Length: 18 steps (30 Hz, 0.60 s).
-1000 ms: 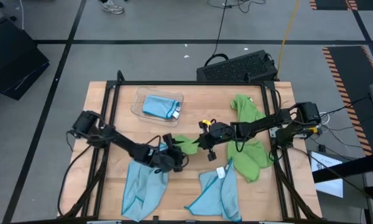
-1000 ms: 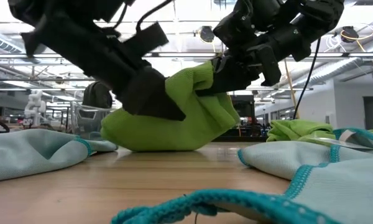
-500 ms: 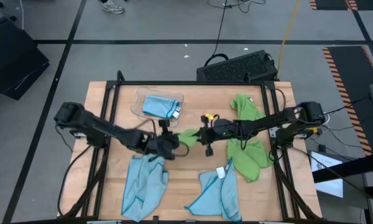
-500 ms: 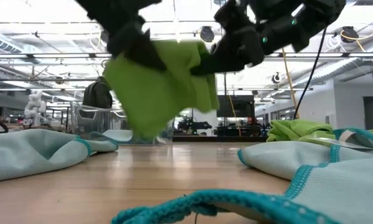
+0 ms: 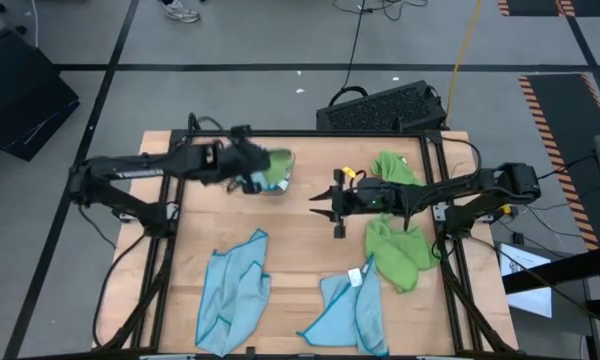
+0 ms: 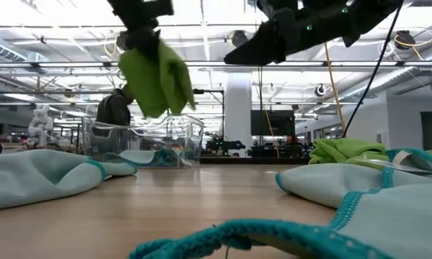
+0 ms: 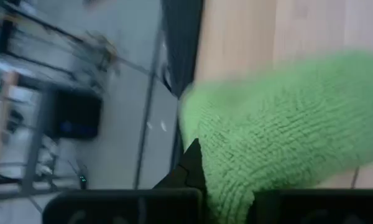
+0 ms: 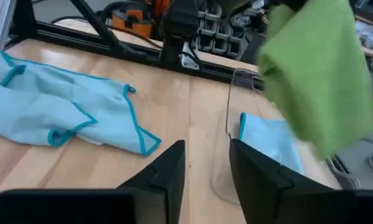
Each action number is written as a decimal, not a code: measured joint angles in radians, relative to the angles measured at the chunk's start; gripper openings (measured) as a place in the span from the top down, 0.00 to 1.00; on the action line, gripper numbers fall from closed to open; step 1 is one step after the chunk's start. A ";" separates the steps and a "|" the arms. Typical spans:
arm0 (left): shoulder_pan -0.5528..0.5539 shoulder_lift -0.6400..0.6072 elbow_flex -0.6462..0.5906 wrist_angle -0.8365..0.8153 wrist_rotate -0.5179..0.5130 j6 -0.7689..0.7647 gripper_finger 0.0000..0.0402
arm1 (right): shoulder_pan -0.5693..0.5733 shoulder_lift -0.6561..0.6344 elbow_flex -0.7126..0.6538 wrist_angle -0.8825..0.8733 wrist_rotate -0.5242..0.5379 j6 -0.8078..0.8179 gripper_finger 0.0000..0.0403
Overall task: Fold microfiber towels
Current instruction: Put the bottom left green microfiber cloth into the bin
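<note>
My left gripper (image 5: 260,166) is shut on a folded lime green towel (image 6: 155,76), which it holds in the air above the clear plastic tray (image 5: 224,172) at the far left. A folded light blue towel (image 5: 248,172) lies in that tray. My right gripper (image 5: 323,203) stands open over mid-table with nothing between its fingers (image 8: 169,167). Two light blue towels (image 5: 234,292) (image 5: 346,306) lie crumpled near the front edge. More green towels (image 5: 398,250) lie at the right. My left gripper pinches the green towel's upper part (image 7: 236,177) between its two fingers, as a bunch of several layers. The fingers slant down from the table's left side. The towel hangs below them (image 6: 158,90), lifted clear of the table and the tray.
A dark keyboard-like case (image 5: 385,106) sits on the floor beyond the far edge. A black frame (image 5: 310,134) runs around the tabletop. Bare wood (image 5: 300,255) shows between the two blue towels and at mid-table.
My left gripper has shut on the green towel, lifted it off the table and carried it up and toward the far left, over the tray. My right gripper has let go of the towel, opened and risen a little.
</note>
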 joint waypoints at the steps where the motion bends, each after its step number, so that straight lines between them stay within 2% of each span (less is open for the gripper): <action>1: 0.033 -0.004 0.000 -0.005 0.026 0.019 0.98 | 0.000 0.003 0.001 -0.003 0.000 -0.001 0.70; 3: 0.101 0.000 0.002 0.028 0.079 0.039 0.98 | -0.005 0.008 -0.002 -0.019 0.000 -0.005 0.70; 6: 0.177 0.023 -0.004 0.018 0.151 0.036 0.99 | -0.016 0.030 -0.001 0.060 0.000 0.020 0.70; 11: 0.217 0.066 -0.003 0.028 0.175 0.023 0.98 | -0.057 0.148 0.012 0.340 0.000 0.163 0.70; 15: 0.209 0.096 -0.004 0.026 0.177 0.009 0.99 | -0.073 0.283 0.138 0.329 0.000 0.216 0.70; 18: 0.208 0.109 -0.004 0.015 0.175 0.007 0.98 | -0.075 0.379 0.258 0.268 0.000 0.182 0.70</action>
